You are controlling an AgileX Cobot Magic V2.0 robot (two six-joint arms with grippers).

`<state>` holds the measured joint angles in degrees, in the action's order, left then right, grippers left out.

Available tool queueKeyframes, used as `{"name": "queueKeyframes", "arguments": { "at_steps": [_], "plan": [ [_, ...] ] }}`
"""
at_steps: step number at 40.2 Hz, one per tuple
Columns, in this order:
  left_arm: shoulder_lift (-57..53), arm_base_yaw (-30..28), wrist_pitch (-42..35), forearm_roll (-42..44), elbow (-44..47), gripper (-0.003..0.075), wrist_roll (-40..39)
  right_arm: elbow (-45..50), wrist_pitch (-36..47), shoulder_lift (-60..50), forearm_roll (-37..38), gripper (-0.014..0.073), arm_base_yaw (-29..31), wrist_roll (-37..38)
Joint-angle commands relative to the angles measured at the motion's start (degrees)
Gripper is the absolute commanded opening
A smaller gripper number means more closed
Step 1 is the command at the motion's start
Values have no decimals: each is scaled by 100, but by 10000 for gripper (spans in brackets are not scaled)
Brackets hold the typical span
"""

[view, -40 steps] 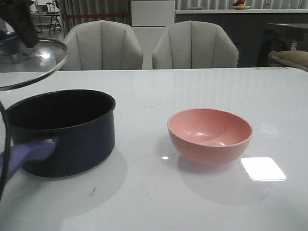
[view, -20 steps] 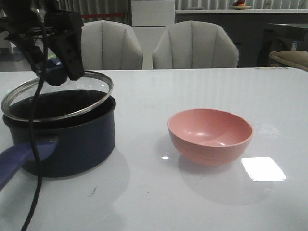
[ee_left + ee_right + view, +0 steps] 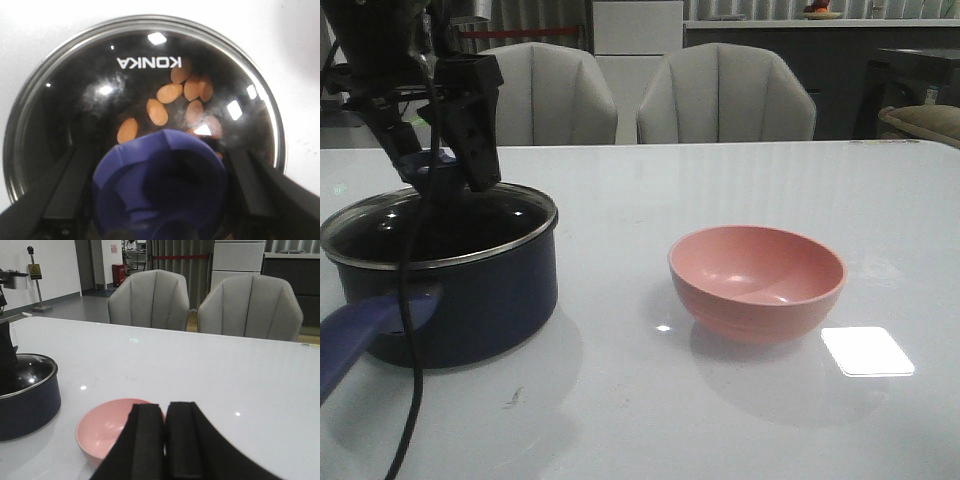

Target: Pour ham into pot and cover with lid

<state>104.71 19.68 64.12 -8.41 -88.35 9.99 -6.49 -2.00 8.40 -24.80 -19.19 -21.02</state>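
We are seeing the left gripper (image 3: 438,170) clamping the dark blue knob (image 3: 160,185) between its jaws, the lid (image 3: 380,232) sitting flat on the pot (image 3: 470,300) just below them. Through the glass the ham is lying inside — beyond the knob. The right gripper (image 3: 165,440) is pointing level, clenched, empty, well above the table.

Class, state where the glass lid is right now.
In the front view, the lid sits on the pot at the table's left, its knob between the left gripper's fingers.
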Motion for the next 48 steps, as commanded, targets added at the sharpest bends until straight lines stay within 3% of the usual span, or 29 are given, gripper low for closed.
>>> {"name": "queueKeyframes", "arguments": {
  "at_steps": [1, 13, 31, 41, 48],
  "plan": [
    [-211, 38, -74, -53, -167, 400, -16, -161, 479, 47, -21, 150, 5, -55],
    [-188, 48, -63, -53, -262, 627, -16, -161, 479, 47, -21, 150, 5, -55],
    [-832, 381, 423, -751, -885, 625, -4, -161, 479, 47, -21, 150, 5, -55],
    [-1756, 703, 196, -706, -498, 625, -4, -161, 479, 47, -21, 150, 5, -55],
    [-2721, 714, -319, -388, 360, 625, -4, -161, 479, 47, -21, 150, 5, -55]
  ]
}}
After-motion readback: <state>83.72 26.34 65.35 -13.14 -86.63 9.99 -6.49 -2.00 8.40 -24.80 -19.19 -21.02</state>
